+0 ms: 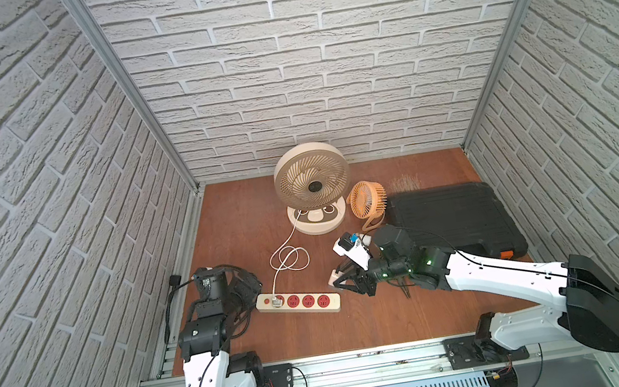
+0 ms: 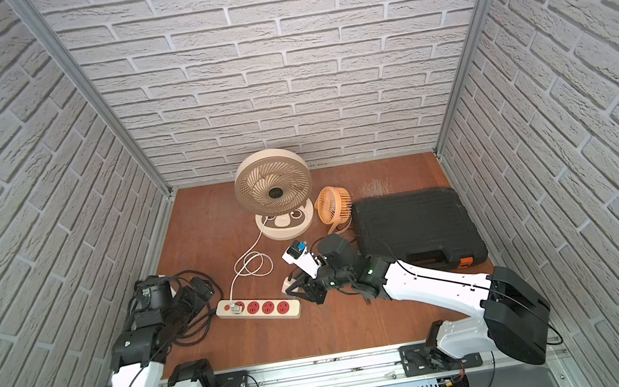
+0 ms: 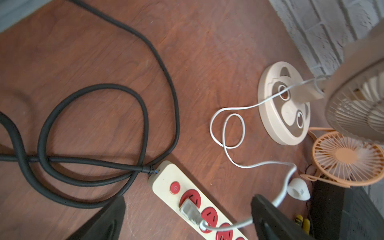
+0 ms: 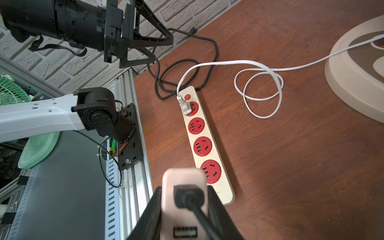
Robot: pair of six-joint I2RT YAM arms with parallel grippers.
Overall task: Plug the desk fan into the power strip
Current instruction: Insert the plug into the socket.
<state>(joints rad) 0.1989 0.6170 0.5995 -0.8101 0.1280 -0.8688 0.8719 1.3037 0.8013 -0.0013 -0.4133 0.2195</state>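
Low centre in a top view, flat on the desk (image 1: 383, 326): the power strip (image 1: 298, 303), white plug (image 4: 185, 106) seated in the socket beside its red button (image 4: 187, 97), white cord (image 4: 259, 68) trailing up to the desk fan (image 1: 312, 179). Just left of the button end, the left claw (image 4: 163, 49), wide apart, empty. By the opposite end, the right claw (image 4: 185, 207), clamped on a pinkish block (image 4: 184, 176).

The left gripper (image 4: 164, 48) hangs raised, jaws spread wide and empty. The right gripper (image 4: 184, 188), its arm stretched low and inward, clamps a pale block (image 4: 182, 176).
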